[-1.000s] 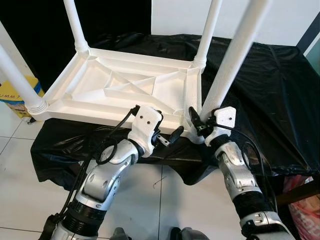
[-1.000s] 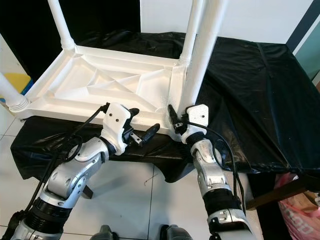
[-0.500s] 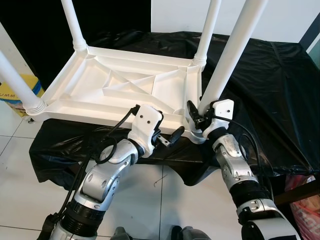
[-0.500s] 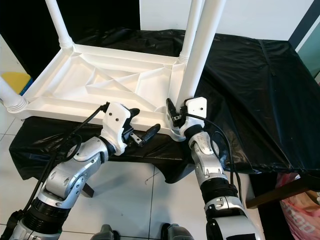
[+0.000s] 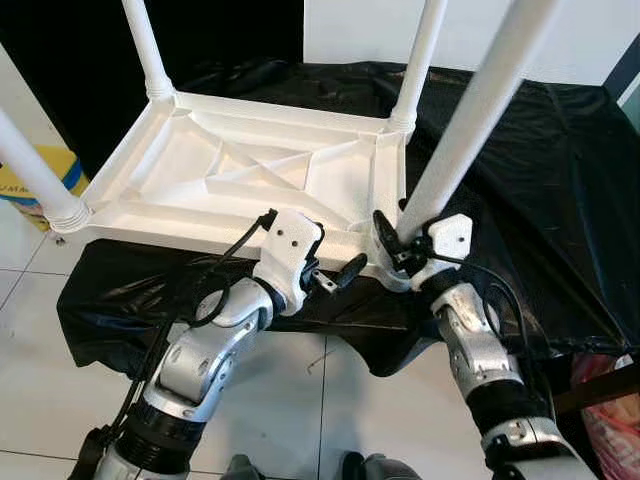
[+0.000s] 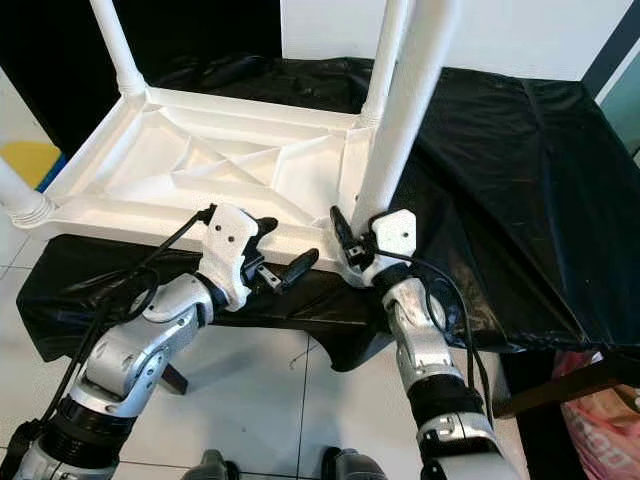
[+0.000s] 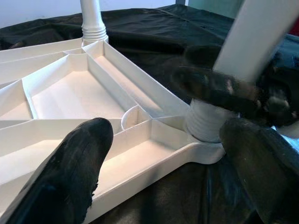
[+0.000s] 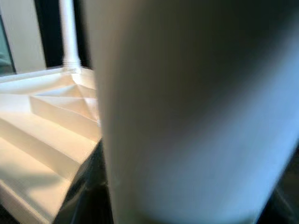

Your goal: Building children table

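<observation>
The white plastic children's table top [image 5: 250,175] is lying upside down, ribbed underside facing up, on a table draped in black sheeting [image 5: 540,160]. Three white plastic legs are standing seated in their corner sockets: the near-left leg [image 5: 35,170], the far-left leg [image 5: 147,50] and the far-right leg [image 5: 420,55]. The fourth white plastic leg [image 5: 470,125], at the near-right corner, is leaning to the right with its threaded base at the socket; it appears to be partly engaged, not fully seated. Judged from this, about three quarters of the leg fitting is done, and seating or tightening the last leg is what is remaining, followed presumably by turning the assembly upright.

The left hand [image 5: 335,275] is hovering just beside the near edge of the table top, left of the near-right corner, with its fingers spread and grasping nothing; in its wrist view the ribbed underside and the socket of the fourth leg are lying between its two fingertips [image 7: 74,163].

The right hand [image 5: 392,240] is clenching the fourth leg just above its base, directly at the near-right socket. The leg is rising up and to the right from this hand.
</observation>
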`<state>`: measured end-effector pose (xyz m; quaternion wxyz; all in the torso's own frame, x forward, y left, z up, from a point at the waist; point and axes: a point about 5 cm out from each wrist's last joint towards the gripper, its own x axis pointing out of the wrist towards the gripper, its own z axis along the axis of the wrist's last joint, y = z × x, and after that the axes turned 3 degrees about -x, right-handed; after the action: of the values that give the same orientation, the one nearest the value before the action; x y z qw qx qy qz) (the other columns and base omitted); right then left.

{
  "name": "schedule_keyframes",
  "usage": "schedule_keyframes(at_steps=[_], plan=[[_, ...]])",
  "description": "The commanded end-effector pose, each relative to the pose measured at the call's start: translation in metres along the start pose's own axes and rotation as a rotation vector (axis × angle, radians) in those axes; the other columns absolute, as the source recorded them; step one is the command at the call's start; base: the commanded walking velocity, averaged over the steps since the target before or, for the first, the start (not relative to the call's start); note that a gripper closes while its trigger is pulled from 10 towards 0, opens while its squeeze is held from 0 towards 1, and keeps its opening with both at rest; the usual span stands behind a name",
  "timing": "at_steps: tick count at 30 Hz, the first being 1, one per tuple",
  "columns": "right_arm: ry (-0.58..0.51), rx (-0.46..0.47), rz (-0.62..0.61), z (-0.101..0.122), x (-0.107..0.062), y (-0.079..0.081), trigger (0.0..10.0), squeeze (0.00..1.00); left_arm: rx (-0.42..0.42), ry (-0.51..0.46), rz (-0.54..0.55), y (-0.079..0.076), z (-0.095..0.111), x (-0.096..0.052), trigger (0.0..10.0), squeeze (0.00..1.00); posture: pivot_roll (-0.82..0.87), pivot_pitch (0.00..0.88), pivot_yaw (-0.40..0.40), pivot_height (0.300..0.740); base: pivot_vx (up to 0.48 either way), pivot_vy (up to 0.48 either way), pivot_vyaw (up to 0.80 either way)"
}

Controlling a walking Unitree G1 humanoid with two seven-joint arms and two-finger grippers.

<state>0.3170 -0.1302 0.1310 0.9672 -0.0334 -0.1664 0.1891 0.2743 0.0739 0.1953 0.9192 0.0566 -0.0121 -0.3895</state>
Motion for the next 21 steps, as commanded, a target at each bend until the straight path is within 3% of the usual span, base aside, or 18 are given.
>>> schedule_keyframes(at_steps=[1, 10, 21], plan=[[0.23, 0.075, 0.008, -0.043, -0.029, 0.01, 10.0, 0.0, 0.003, 0.007, -0.103, -0.007, 0.002, 0.0, 10.0, 0.0, 0.13, 0.172, -0.031, 0.74, 0.0, 0.0, 0.0], [0.223, 0.066, 0.006, -0.043, -0.036, 0.015, 10.0, 0.0, 0.004, 0.007, -0.111, -0.006, 0.003, 0.0, 10.0, 0.0, 0.12, 0.171, -0.019, 0.74, 0.0, 0.0, 0.0], [0.213, -0.114, 0.188, -0.042, -0.035, 0.023, 10.0, 0.0, 0.008, 0.02, -0.124, -0.005, 0.004, -0.001, 10.0, 0.0, 0.13, 0.175, -0.004, 0.74, 0.0, 0.0, 0.0]])
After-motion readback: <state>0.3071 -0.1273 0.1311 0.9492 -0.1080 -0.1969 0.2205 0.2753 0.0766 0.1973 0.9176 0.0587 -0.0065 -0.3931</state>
